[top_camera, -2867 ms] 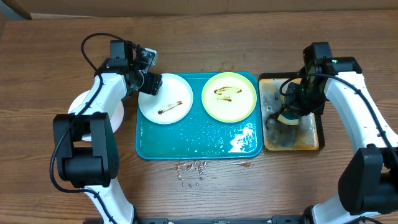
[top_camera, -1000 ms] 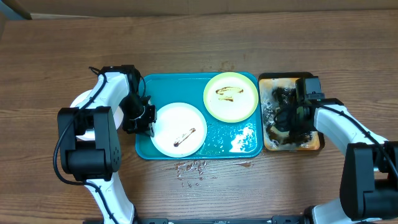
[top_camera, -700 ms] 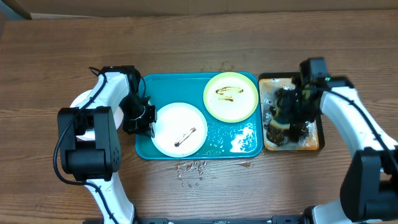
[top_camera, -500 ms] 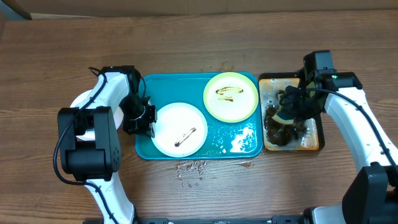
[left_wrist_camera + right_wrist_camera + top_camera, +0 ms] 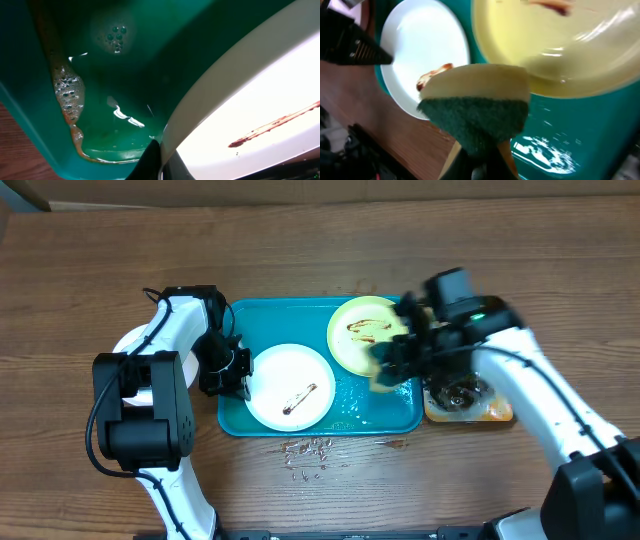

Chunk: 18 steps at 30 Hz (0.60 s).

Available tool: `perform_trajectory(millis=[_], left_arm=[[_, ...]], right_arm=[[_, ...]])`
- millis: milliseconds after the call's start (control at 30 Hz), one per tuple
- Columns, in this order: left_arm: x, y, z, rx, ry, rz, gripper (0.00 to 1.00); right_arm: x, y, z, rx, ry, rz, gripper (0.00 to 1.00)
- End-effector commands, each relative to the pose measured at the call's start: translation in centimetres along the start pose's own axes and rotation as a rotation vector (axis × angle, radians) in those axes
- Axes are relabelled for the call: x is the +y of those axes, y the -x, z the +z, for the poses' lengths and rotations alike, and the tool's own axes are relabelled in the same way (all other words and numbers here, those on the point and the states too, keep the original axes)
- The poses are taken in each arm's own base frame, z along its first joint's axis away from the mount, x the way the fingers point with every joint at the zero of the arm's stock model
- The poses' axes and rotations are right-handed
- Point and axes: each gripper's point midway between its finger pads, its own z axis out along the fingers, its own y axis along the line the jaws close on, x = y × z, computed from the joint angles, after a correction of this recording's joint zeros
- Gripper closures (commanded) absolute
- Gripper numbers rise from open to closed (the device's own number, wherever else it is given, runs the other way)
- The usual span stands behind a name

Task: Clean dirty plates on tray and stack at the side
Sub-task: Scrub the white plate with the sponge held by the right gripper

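Note:
A teal tray (image 5: 345,418), wet, holds two plates. The white plate (image 5: 290,387) with a brown smear lies at its front left, and my left gripper (image 5: 238,380) is shut on that plate's left rim (image 5: 200,125), with the fingers (image 5: 152,162) pinching the edge. The yellow-green plate (image 5: 362,335), also smeared, lies at the back right. My right gripper (image 5: 392,365) is shut on a yellow-and-green sponge (image 5: 480,107), held over the tray at the front right edge of the yellow-green plate (image 5: 570,55). Another white plate (image 5: 125,343) sits on the table left of the tray.
A rusty-brown narrow tray (image 5: 470,408) with dark residue stands right of the teal tray. Water drops (image 5: 308,450) lie on the wooden table in front of the tray. Both arms reach over the tray's sides.
My right gripper lifted the sponge off the rusty tray and swung it left over the teal tray. Before that, my left gripper drew the white plate to the tray's front; it now holds still.

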Motion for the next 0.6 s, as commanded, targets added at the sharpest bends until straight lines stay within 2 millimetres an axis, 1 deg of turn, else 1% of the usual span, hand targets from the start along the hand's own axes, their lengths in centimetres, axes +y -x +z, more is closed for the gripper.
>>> perform_trajectory(millis=[0,33,133,333,400,467,567], left_arm=[[-0.3,-0.3,0.5,0.021,-0.008,-0.007,0.96],[-0.4,-0.3,0.5,0.021,-0.007,-0.005,0.96],[-0.5,-0.4,0.6,0.022,-0.006,-0.002,0.96],[-0.9,-0.4,0.7,0.020,0.000,0.015,0.96],[-1.2,-0.4,0.8,0.021,0.003,0.023,0.96],[-1.3,-0.5,0.9,0.022,0.006,0.030,0.96],[-1.7,-0.6,1.0,0.025,0.011,0.041,0.96]], right_arm=[[2.6,0.2,1.7,-0.031,-0.068,0.005,0.96],[4.4,0.1,3.1,-0.038,-0.067,-0.035,0.96],[6.9,0.0,5.8,-0.050,-0.057,-0.087,0.96],[10.4,0.1,10.6,-0.084,-0.015,-0.195,0.96],[11.1,0.5,11.8,-0.111,-0.010,-0.213,0.96],[11.0,0.8,12.6,-0.132,-0.033,-0.205,0.96],[10.6,0.6,13.9,-0.129,-0.055,-0.198,0.96]])
